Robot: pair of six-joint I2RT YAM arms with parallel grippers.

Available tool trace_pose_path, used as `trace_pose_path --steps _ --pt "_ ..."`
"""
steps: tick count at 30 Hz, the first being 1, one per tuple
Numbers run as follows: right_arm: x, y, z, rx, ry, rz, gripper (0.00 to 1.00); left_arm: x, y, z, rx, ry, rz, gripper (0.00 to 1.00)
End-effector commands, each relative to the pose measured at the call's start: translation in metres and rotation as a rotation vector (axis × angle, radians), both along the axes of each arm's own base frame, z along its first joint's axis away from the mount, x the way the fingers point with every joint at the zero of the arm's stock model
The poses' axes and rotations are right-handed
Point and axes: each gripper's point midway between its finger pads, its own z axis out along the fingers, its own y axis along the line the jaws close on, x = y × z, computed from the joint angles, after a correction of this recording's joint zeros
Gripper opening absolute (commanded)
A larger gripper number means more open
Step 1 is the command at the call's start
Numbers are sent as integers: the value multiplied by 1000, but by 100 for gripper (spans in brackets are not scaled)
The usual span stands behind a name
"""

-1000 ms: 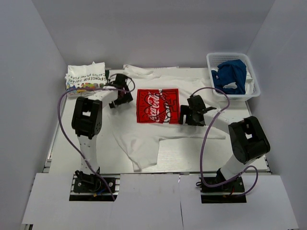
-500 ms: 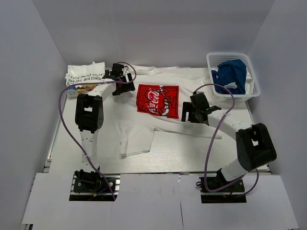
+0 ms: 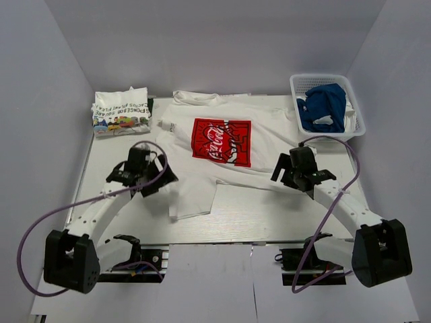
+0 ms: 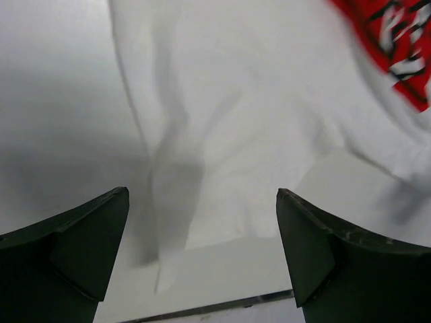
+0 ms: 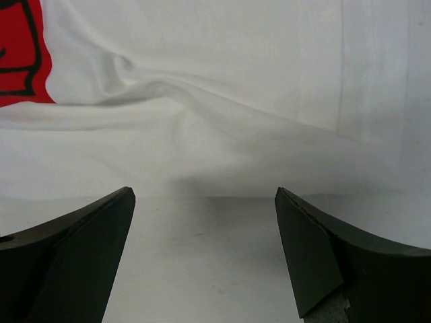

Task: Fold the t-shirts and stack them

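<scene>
The Coca-Cola tee (image 3: 222,138) lies spread print-up over the middle and far half of the worktop (image 3: 269,215). Its collar is toward the far edge, and one loose flap trails toward the near edge, left of centre. Bare worktop shows in a broad band along the near edge, in a strip down the left edge, and in the near right corner. The cartoon tee (image 3: 121,111) sits folded in the far left corner, just beside the spread tee's shoulder. The blue tee (image 3: 322,108) is bunched inside a white basket (image 3: 301,86) in the far right corner. The left arm (image 3: 101,202) reaches low and long from the near left corner. Its jaws stand wide and empty at the left border of the trailing flap, where the wrist view shows wrinkled white cloth beside bare surface. The right arm (image 3: 343,205) swings out by the right edge and angles back inward. Its jaws, also wide and empty, are over the tee's creased near right border, where cloth meets bare worktop.
</scene>
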Motion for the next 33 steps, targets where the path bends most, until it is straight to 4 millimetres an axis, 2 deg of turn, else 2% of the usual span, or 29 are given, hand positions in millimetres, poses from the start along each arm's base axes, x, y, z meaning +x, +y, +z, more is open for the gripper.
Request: trace_pose_path --steps 1,2,3,4,7,10,11,13,14,16,17,21,23,26,30,31,32,33 --pt "-7 -8 6 9 -7 -31 90 -53 -7 -31 -81 130 4 100" --pt "-8 -12 5 4 -3 -40 90 -61 -9 -28 -108 108 -14 100" --pt "-10 -14 4 1 0 -47 90 -69 -12 -33 -127 128 -8 100" --pt "-13 -18 1 -2 6 -54 90 -78 -11 -47 -130 148 -12 100" --pt "-17 -23 -2 3 14 -69 90 -90 -25 -59 -202 161 -60 100" --pt "-20 -28 -7 11 23 -101 90 -96 -32 -64 -239 173 -77 88" --pt "-20 -27 -8 19 26 -103 90 -98 -30 -69 -215 190 -69 74" --pt "-22 -32 -12 17 38 -122 90 -101 -24 -75 -186 214 -50 54" --pt "-22 -35 -13 9 40 -132 90 -100 -24 -73 -182 210 -57 29" --pt "-25 -44 -15 -15 55 -163 90 -103 -21 -75 -157 213 -49 6" --pt "-25 -49 -14 -21 51 -177 90 -104 -19 -72 -150 220 -34 0" --pt "-32 -66 -16 -55 56 -238 90 -108 -9 -75 -103 238 -3 0" --pt "-36 -74 -19 -48 59 -273 90 -109 -13 -72 -125 236 -18 0" --pt "-43 -82 -20 -43 68 -301 90 -123 -18 -81 -162 281 -47 0" --pt "-55 -85 -35 -8 117 -327 90 -139 -16 -84 -157 350 -49 0" --pt "-56 -84 -37 4 120 -325 90 -140 -16 -83 -158 348 -50 0" --pt "-48 -82 -35 27 90 -333 90 -144 -18 -83 -174 354 -50 0" --pt "-51 -76 -40 70 105 -318 90 -145 -25 -75 -219 338 -79 0"
